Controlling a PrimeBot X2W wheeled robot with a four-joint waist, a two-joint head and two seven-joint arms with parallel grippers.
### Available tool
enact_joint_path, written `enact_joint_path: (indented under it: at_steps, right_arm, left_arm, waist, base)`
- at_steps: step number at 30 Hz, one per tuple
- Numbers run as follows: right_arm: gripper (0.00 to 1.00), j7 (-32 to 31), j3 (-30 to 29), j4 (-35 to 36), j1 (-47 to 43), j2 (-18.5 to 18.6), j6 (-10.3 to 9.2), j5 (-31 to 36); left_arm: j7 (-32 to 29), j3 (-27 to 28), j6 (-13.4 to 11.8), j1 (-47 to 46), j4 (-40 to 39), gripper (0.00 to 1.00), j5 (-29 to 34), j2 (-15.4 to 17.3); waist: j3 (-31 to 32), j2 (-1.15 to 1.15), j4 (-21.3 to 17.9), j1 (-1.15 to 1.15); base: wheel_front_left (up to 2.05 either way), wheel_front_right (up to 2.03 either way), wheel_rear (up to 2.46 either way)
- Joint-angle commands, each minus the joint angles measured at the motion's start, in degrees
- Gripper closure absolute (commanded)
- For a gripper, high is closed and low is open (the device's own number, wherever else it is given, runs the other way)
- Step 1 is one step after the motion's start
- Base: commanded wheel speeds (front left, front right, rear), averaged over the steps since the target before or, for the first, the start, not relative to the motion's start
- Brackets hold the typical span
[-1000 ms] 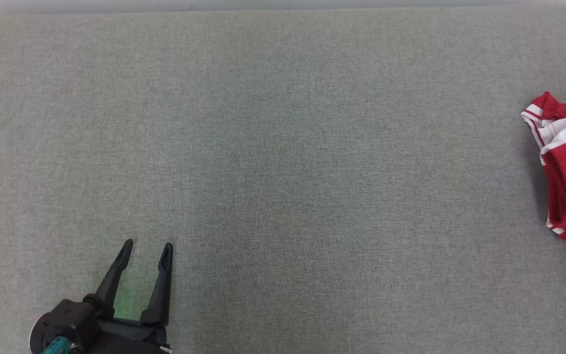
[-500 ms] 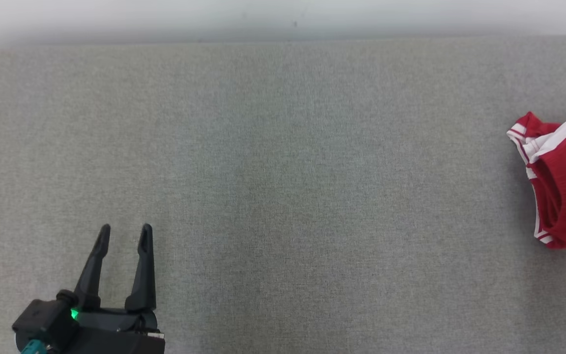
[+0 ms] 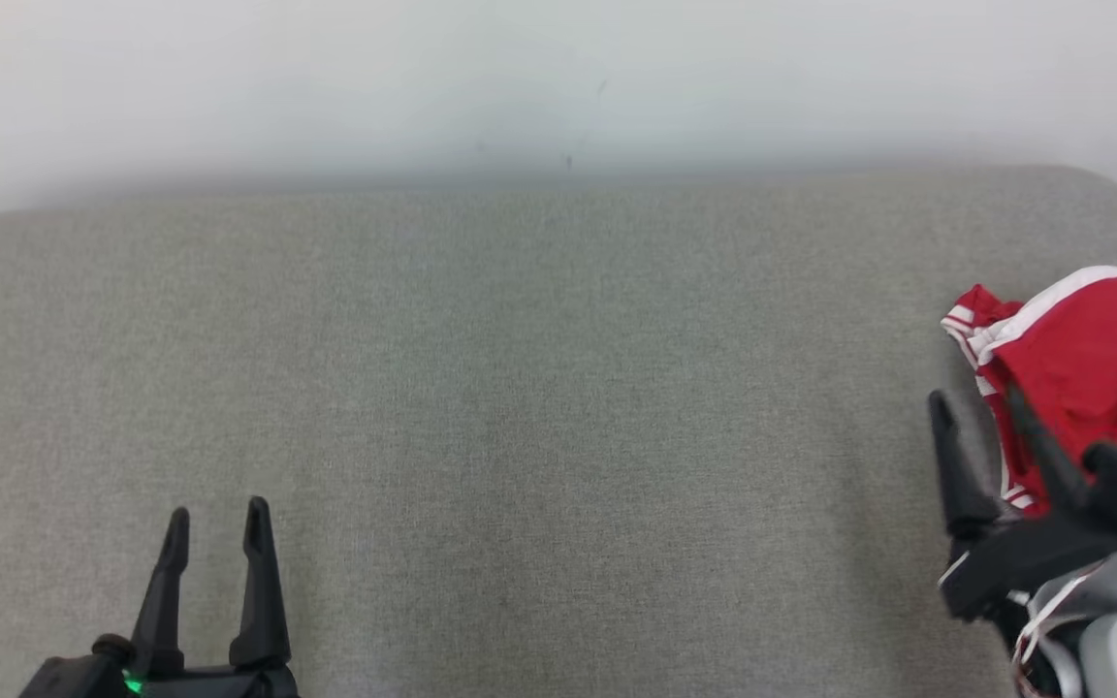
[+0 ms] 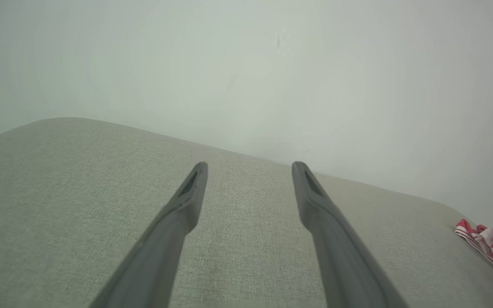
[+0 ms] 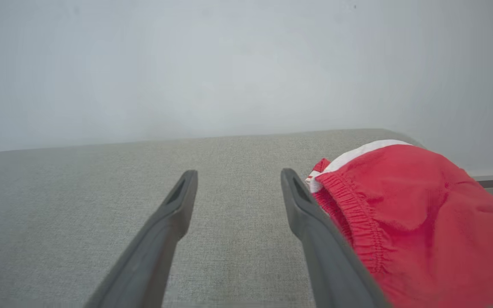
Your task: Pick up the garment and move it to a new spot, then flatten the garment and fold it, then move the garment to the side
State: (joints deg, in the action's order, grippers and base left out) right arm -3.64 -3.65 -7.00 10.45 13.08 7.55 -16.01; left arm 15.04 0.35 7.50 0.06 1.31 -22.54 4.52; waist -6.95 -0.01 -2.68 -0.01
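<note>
Garment (image 3: 1092,359) heaped at right edge of wide bare cushion (image 3: 558,388); left gripper (image 3: 217,511), right gripper (image 3: 974,396) splayed, empty.

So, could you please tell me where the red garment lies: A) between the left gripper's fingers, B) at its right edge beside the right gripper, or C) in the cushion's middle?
B: the red garment lies bunched at the right edge of the grey cushion, beside the right gripper, whose open jaws hold nothing.

The grey cushion (image 3: 520,436) lies open across left and middle; the red garment (image 3: 1082,359) crowds its right end
</note>
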Motion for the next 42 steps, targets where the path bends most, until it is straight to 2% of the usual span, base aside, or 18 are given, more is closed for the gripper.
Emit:
enact_joint_path:
  at_steps: [1,6,10,15,27,42]
  right_arm:
    - [0.0,1.6,1.5,-0.2,-1.7,-0.8,-0.12,-0.6]
    - [0.0,6.0,3.1,-0.7,-3.6,-3.2,-0.12,0.0]
    - [0.0,10.7,2.4,-2.6,-6.1,-6.7,-0.12,0.9]
    - [0.0,13.5,2.5,-5.5,-8.3,-9.0,-0.12,2.9]
    - [0.0,15.7,4.0,-8.3,-7.2,-10.0,-0.12,5.1]
    - [0.0,15.0,5.2,-8.9,-7.4,-10.1,-0.12,3.9]
  left_arm:
    - [0.1,0.3,0.0,0.5,0.9,0.0,1.0,-0.3]
    - [0.1,1.1,0.0,0.7,3.0,0.0,2.0,-0.6]
    - [0.1,1.7,-0.2,0.9,6.0,0.0,3.8,-0.9]
    - [0.1,3.0,-0.2,2.0,8.7,0.0,4.6,-0.9]
    - [0.1,5.2,-0.1,4.0,10.4,0.0,6.8,-1.2]
    - [0.1,4.1,0.0,4.7,10.0,0.0,7.1,-1.4]
  waist:
    - [2.1,0.01,-0.8,0.01]
    - [3.6,0.01,-1.0,0.01]
    - [5.4,0.01,-0.2,0.01]
    - [6.8,0.01,0.5,0.01]
    - [7.4,0.01,1.7,0.01]
    - [7.4,0.01,2.6,0.01]
  base:
    - [0.0,0.0,0.0]
    - [0.0,0.0,0.0]
    - [0.0,0.0,0.0]
    - [0.0,0.0,0.0]
    - [0.0,0.0,0.0]
    - [0.0,0.0,0.0]
